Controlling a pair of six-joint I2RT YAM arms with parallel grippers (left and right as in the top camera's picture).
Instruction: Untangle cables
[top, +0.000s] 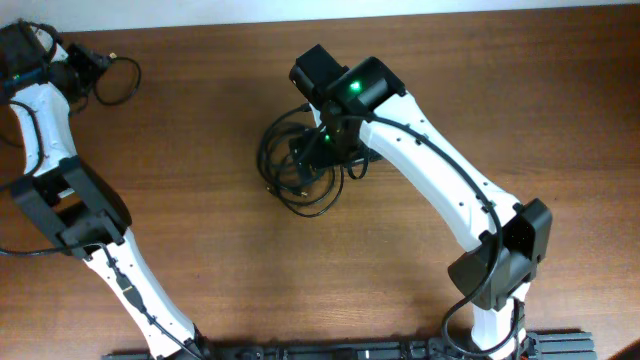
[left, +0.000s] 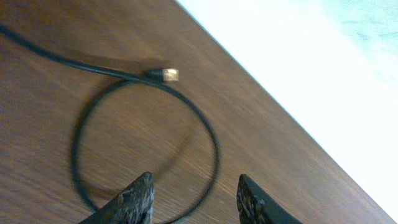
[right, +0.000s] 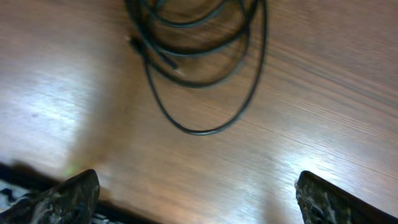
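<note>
A tangle of thin black cables (top: 300, 170) lies mid-table. In the right wrist view it shows as overlapping loops (right: 193, 62) at the top of the frame. My right gripper (top: 318, 145) hovers over the tangle, open wide and empty (right: 199, 193), fingers clear of the cords. One separate black cable lies as a single loop (top: 120, 80) at the far left. In the left wrist view this loop (left: 211, 140) has a light gold plug tip (left: 166, 74). My left gripper (top: 92, 63) is open (left: 196, 199); the loop lies on the table below its fingertips.
The wooden table's far edge (left: 249, 68) runs diagonally close behind the left loop, with a bright white area beyond it. A dark strip (right: 25, 180) shows at the bottom left of the right wrist view.
</note>
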